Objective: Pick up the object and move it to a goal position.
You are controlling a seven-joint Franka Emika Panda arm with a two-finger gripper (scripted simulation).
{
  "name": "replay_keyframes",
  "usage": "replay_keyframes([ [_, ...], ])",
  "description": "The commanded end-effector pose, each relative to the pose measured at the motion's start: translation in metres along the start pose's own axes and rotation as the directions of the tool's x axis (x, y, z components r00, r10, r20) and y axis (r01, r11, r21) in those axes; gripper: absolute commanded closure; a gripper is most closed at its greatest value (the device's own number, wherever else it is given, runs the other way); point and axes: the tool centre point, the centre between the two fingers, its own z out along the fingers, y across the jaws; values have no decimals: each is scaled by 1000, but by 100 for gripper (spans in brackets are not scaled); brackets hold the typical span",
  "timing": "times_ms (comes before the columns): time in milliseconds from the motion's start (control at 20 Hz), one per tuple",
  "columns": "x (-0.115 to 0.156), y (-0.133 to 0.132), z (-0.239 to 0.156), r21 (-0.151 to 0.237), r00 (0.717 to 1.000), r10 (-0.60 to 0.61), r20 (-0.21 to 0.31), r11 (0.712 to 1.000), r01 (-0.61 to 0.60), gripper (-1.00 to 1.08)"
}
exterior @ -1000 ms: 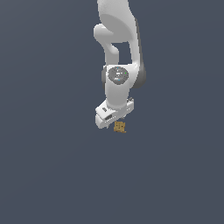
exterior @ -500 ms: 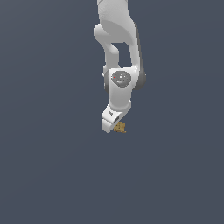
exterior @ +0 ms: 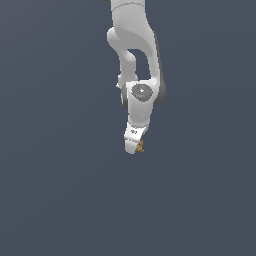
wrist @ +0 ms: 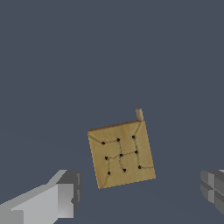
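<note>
Wrist view showed the tan-brown, square-faced block with small dark dots [wrist: 121,154] lying between the white gripper's [wrist: 140,194] two fingers [wrist: 48,201], which stood wide apart and clear of it. In the exterior view, the block [exterior: 140,146] peeked out just beside the gripper's [exterior: 133,146] tip on the exterior view's right, over a plain dark grey-blue surface [exterior: 60,200].

You get flat, even light in both views, dim rather than bright, with a plain slate-grey backdrop that shows no gradient and no glare. In the exterior view the white arm [exterior: 136,60] is lit from the front and shades to grey along its right edge. You see no cast shadows beneath anything. In the wrist view the tan block [wrist: 121,154] is sharp enough to show its dark dots, though edges look slightly soft and pixelated. The tool's fingers [wrist: 48,203] show plain stepped grey shading.
</note>
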Motion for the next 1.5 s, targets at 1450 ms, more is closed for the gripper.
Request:
replay_keyframes([
  [1450, 7, -10, 59, -7, 980, -199, -9, 980, 199, -92],
])
